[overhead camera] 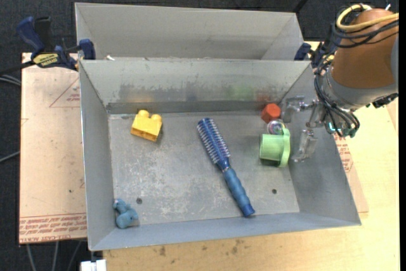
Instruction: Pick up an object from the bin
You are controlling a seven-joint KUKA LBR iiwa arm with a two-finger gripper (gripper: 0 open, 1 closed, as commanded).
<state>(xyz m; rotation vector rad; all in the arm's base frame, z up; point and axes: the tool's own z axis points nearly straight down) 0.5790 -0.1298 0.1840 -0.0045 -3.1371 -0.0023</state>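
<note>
Blue lump at lower left, blue hairbrush and yellow block lie untouched. Gripper sits just right of green cylinder, nothing lifted; open or closed, cannot tell.

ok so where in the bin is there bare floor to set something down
Widest bare floor: between the yellow block, the blue hairbrush and the small blue piece. Smaller patch lower right of the brush handle. Crowded back right: green roll, red piece, the hand.
</note>
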